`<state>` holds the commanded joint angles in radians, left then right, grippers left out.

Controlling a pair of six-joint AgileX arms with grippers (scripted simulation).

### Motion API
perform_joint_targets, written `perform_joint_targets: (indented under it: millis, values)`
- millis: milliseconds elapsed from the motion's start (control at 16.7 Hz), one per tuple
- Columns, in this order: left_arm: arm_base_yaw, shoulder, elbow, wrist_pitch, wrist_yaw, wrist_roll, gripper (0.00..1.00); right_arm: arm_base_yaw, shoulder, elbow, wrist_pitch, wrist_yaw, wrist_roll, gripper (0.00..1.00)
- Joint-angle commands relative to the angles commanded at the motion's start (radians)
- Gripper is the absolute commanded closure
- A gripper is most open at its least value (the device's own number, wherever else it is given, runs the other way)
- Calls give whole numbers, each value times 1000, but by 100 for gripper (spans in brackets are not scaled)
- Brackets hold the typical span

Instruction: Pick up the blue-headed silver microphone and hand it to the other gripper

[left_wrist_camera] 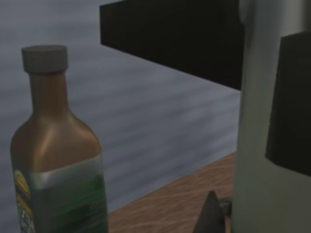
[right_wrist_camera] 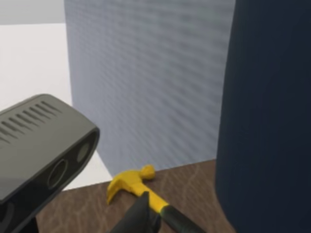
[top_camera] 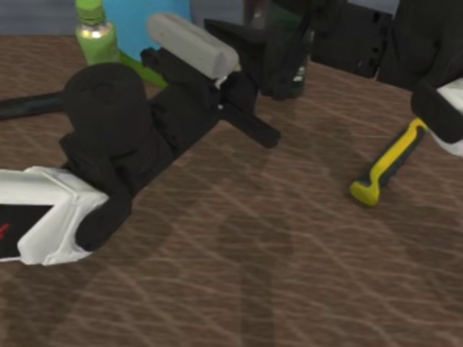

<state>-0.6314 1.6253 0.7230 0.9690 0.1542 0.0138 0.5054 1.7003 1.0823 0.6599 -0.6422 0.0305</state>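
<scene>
The microphone is off the table. Its silver-grey handle point(top_camera: 192, 43) stands upright in my left gripper point(top_camera: 239, 83), which is shut on it at the back middle of the table. In the left wrist view the handle point(left_wrist_camera: 265, 145) fills one edge, close beside a pointed black fingertip point(left_wrist_camera: 211, 216). A dark navy body, the microphone's head point(right_wrist_camera: 267, 121), looms close in the right wrist view. The top view hides the head. My right arm point(top_camera: 443, 108) comes in from the far right, and its gripper point(right_wrist_camera: 146, 216) is close by my left one.
A yellow-and-black hammer point(top_camera: 387, 166) lies at the right under my right arm. A dark bottle point(top_camera: 289, 58) stands at the back middle. A light green bottle point(top_camera: 94, 32) and a blue box point(top_camera: 145, 25) stand back left. A black tube point(top_camera: 29, 105) lies at the left edge.
</scene>
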Motion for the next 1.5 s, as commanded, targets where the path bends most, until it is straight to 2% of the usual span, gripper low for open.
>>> perform_joint_targets:
  millis: [540, 1080, 1500]
  values:
    - [0, 0, 0, 0, 0, 0, 100, 0, 0, 0, 0, 0, 0, 98]
    - [0, 0, 0, 0, 0, 0, 100, 0, 0, 0, 0, 0, 0, 100]
    - [0, 0, 0, 0, 0, 0, 47, 0, 0, 0, 0, 0, 0, 100]
